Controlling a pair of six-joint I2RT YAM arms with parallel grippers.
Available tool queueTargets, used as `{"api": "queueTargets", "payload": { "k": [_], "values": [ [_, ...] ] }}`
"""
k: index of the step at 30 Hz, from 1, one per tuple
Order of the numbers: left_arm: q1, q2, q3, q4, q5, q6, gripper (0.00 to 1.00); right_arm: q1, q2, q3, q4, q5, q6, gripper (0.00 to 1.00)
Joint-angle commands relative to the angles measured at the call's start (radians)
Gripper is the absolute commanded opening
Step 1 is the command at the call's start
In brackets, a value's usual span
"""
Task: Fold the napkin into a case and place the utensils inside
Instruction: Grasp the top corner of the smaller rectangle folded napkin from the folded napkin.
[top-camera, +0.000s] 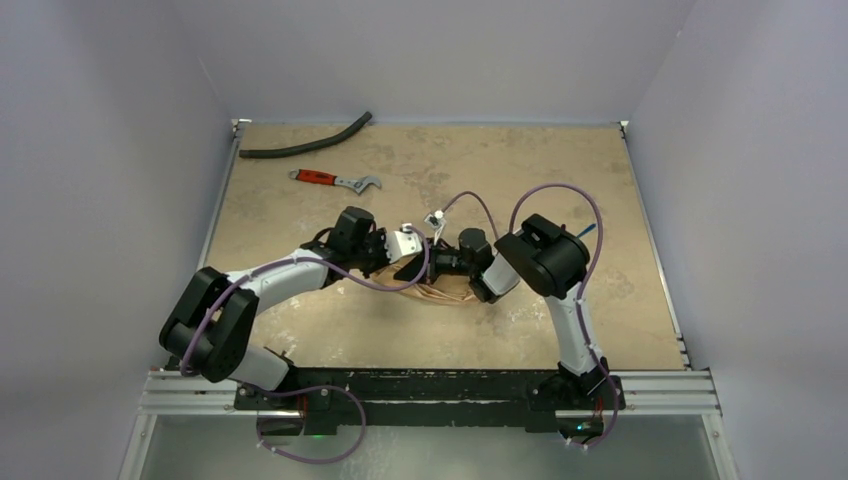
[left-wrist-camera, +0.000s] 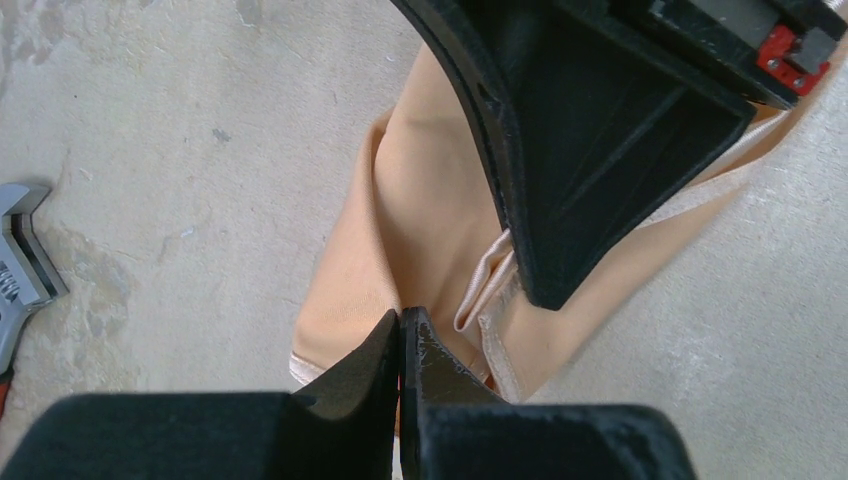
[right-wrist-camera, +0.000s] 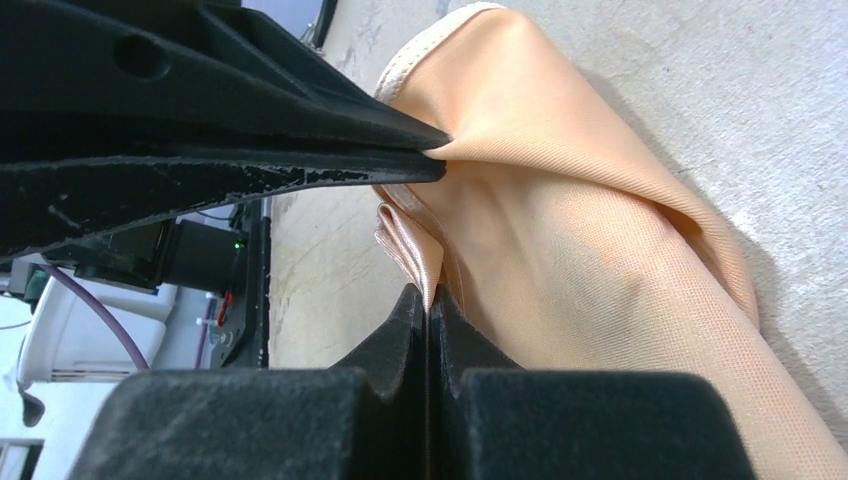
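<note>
1. Soft, plain peach-orange napkin (top-camera: 447, 291) lies bunched at the centre of the overhead frame on the tan mottled tabletop (top-camera: 480, 170); both wrists cover most of it.
2. Left gripper (left-wrist-camera: 401, 325): jaws pressed together at the bottom centre of its own view; the right wrist view shows its tips puckering a fold of the napkin, so it holds cloth.
3. Right gripper (right-wrist-camera: 428, 305): jaws closed at the bottom centre of its view; the napkin's satin hem is nipped between them.
4. Shape now: the cloth is doubled over itself in a loose, rounded roll with hems showing; judged mid-fold; no long, flat, narrow case is formed yet.
5. Utensils: a short blue sliver, probably the slim shiny blue fork (top-camera: 587, 229), lies at centre right of the overhead frame, apart from the napkin; the dark purple spoon is not found in any view; nothing shows inside the cloth.
6. Off-task: red-handled wrench (top-camera: 335, 180) and curved black hose (top-camera: 305, 143) sit at upper left, well apart from the work.
7. Left to do, by judgement: finish and flatten the fold; let go; fetch both utensils; slide them in.
</note>
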Motion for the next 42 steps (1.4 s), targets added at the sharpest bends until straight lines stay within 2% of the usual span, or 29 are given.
{"api": "queueTargets", "payload": {
  "k": [1,6,11,27,35,42],
  "values": [
    [-0.004,-0.044,-0.015,-0.020,0.044,0.022,0.00,-0.006,0.017,0.005,-0.334,0.057,-0.038,0.00],
    [-0.004,-0.056,-0.023,-0.024,0.043,0.039,0.00,-0.006,-0.002,0.064,-0.549,0.075,-0.070,0.00],
    [-0.004,-0.065,-0.026,-0.020,0.045,0.052,0.00,-0.006,-0.017,0.102,-0.664,0.105,-0.073,0.00],
    [-0.016,-0.061,-0.118,0.042,0.055,0.196,0.00,0.010,-0.054,0.202,-0.786,0.081,0.015,0.00],
    [-0.017,-0.050,-0.099,0.089,0.029,0.195,0.00,0.018,-0.042,0.223,-0.824,0.081,0.007,0.00],
    [-0.044,-0.048,-0.149,0.117,0.013,0.237,0.00,0.023,-0.092,0.240,-0.827,0.043,0.027,0.00]
  ]
}}
